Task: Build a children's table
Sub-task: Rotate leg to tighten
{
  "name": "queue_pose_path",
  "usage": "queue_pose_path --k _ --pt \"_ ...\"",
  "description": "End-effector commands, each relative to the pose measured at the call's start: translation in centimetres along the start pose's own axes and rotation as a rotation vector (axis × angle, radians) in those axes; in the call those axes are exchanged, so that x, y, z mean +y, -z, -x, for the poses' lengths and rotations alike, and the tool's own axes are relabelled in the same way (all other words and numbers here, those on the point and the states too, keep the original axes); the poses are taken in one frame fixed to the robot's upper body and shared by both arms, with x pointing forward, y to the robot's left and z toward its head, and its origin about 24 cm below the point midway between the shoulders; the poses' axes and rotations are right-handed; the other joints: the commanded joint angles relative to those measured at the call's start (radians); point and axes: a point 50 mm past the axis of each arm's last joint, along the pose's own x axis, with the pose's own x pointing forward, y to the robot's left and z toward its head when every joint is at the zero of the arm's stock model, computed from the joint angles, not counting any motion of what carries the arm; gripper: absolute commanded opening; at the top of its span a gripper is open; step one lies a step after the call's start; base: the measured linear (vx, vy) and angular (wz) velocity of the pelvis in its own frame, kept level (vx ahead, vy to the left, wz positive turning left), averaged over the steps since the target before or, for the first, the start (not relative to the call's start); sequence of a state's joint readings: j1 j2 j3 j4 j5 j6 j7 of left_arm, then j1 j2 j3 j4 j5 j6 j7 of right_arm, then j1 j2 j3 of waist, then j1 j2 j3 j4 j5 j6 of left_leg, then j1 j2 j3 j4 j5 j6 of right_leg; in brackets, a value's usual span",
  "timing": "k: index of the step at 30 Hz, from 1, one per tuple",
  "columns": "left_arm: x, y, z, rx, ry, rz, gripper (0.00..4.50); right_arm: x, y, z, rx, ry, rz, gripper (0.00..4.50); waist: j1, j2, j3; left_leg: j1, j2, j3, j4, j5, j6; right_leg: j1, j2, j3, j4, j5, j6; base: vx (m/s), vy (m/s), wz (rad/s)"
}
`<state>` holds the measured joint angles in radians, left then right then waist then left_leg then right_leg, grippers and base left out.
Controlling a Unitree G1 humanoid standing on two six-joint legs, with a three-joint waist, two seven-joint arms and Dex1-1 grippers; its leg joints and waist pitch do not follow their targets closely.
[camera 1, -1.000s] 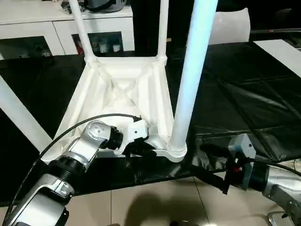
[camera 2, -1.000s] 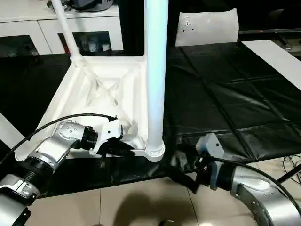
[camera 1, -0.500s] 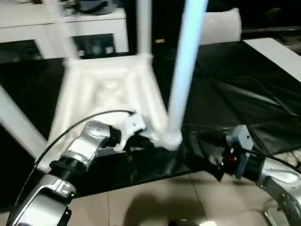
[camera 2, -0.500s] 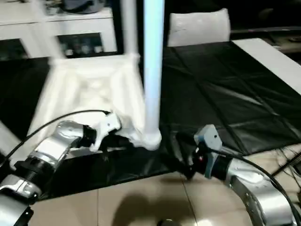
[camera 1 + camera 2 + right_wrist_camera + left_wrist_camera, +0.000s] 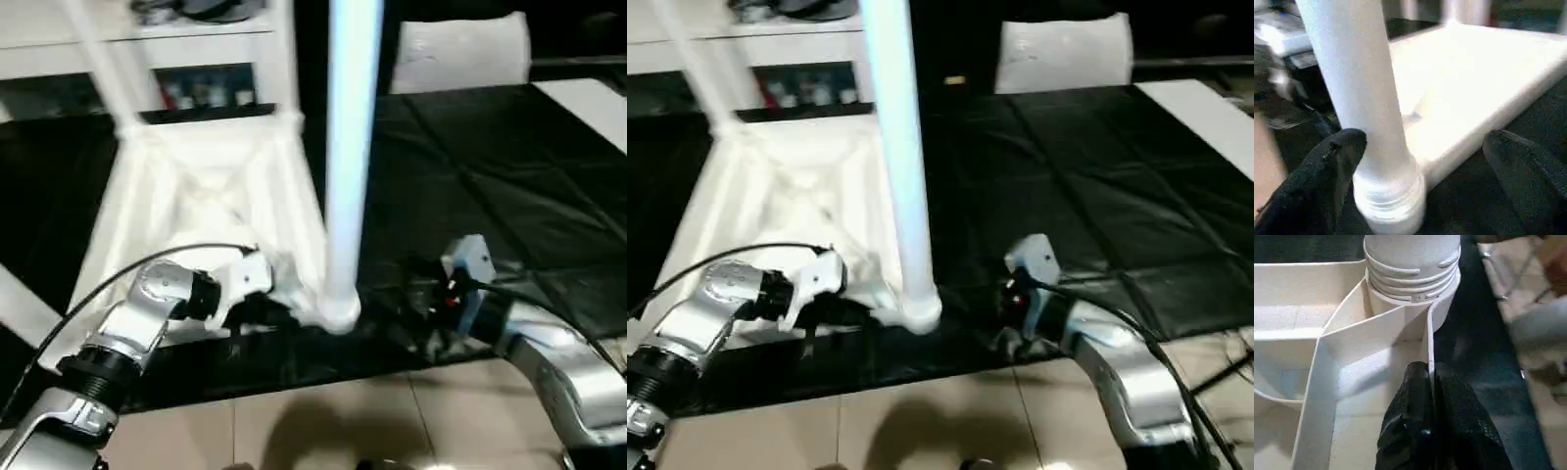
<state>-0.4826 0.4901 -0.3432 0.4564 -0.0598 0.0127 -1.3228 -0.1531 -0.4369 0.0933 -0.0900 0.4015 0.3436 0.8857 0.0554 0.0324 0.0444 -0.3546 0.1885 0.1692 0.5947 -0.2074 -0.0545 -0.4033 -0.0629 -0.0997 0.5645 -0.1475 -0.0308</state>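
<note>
Left gripper [image 5: 1427, 431] pinches white plastic tabletop's rim [image 5: 1430, 340]; right gripper [image 5: 1420, 171], spread wide, should centre on tapered white leg [image 5: 1359, 73] before closing.

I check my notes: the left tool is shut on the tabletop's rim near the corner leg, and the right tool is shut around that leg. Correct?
Not quite. In the right wrist view the right tool is open, its fingers apart either side of the leg. The left tool does pinch the tabletop's rim.

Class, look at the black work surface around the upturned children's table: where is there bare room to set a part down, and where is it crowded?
Free: the black cloth from the upturned table top across to the flat white panel. Crowded: the near corner, where the left claw pinches the rim beside the near leg and the open right claw flanks that leg.
</note>
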Motion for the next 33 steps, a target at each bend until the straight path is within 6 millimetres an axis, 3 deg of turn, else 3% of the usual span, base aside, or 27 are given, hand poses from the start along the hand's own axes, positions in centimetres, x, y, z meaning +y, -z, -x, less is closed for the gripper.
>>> queue_pose_path --k 1,4,5,8,11,13,19,24,33 --pt "0.0 -1.4 -1.0 -0.011 0.131 -0.107 0.0 0.4 0.0 -0.5 -0.008 -0.135 -0.009 3.99 -0.004 -0.016 -0.061 0.005 0.042 -0.005 -0.063 -0.109 0.098 0.057 -0.083 0.057 -0.052 -0.272 -0.171 0.0 0.0 0.0" --pt "0.1 -1.5 -1.1 0.003 0.157 -0.135 0.0 0.4 0.1 -0.5 0.007 -0.187 -0.011 3.84 0.006 -0.018 -0.058 0.008 0.045 -0.005 -0.065 -0.145 0.074 0.055 -0.084 0.057 -0.058 -0.333 -0.151 0.0 0.0 0.0" --pt "0.1 -1.6 -1.3 0.016 0.187 -0.155 0.0 0.4 0.3 -0.6 0.022 -0.234 -0.011 3.67 0.008 -0.027 -0.057 0.01 0.043 -0.004 -0.064 -0.157 0.067 0.053 -0.085 0.057 -0.06 -0.363 -0.142 0.0 0.0 0.0" --pt "0.3 -2.0 -1.7 0.027 0.222 -0.185 0.0 0.3 0.5 -0.7 0.049 -0.29 -0.007 3.46 0.017 -0.025 -0.053 0.015 0.045 -0.004 -0.065 -0.185 0.048 0.05 -0.09 0.058 -0.069 -0.445 -0.119 0.0 0.0 0.0" --pt "0.4 -2.3 -1.9 0.035 0.256 -0.21 0.0 -0.1 0.6 -0.9 0.072 -0.328 0.009 3.14 0.024 -0.035 -0.055 0.018 0.045 -0.001 -0.066 -0.19 0.042 0.047 -0.089 0.056 -0.069 -0.445 -0.116 0.0 0.0 0.0" --pt "0.4 -2.4 -2.0 0.04 0.28 -0.226 0.0 -0.3 0.6 -1.1 0.085 -0.349 0.016 3.03 0.027 -0.032 -0.056 0.021 0.047 -0.001 -0.066 -0.192 0.042 0.044 -0.091 0.056 -0.066 -0.43 -0.129 0.0 0.0 0.0" --pt "0.5 -2.5 -2.5 0.053 0.311 -0.247 0.0 -0.5 0.7 -1.5 0.105 -0.403 0.022 2.48 0.031 -0.037 -0.062 0.009 0.05 -0.001 -0.066 -0.155 0.046 0.055 -0.092 0.057 -0.047 -0.313 -0.164 0.0 0.0 0.0" --pt "0.6 -2.4 -2.7 0.08 0.322 -0.254 0.0 -0.3 0.8 -1.7 0.123 -0.451 0.016 2.07 0.033 -0.036 -0.057 0.01 0.048 0.0 -0.066 -0.172 0.044 0.054 -0.093 0.056 -0.057 -0.374 -0.149 0.0 0.0 0.0" --pt "1.7 -1.7 -2.1 0.106 0.184 -0.146 0.0 0.0 1.0 -1.9 0.079 -0.395 -0.049 1.96 0.032 -0.027 -0.048 0.016 0.048 -0.003 -0.071 -0.223 0.03 0.05 -0.091 0.054 -0.066 -0.418 -0.141 0.0 0.0 0.0"
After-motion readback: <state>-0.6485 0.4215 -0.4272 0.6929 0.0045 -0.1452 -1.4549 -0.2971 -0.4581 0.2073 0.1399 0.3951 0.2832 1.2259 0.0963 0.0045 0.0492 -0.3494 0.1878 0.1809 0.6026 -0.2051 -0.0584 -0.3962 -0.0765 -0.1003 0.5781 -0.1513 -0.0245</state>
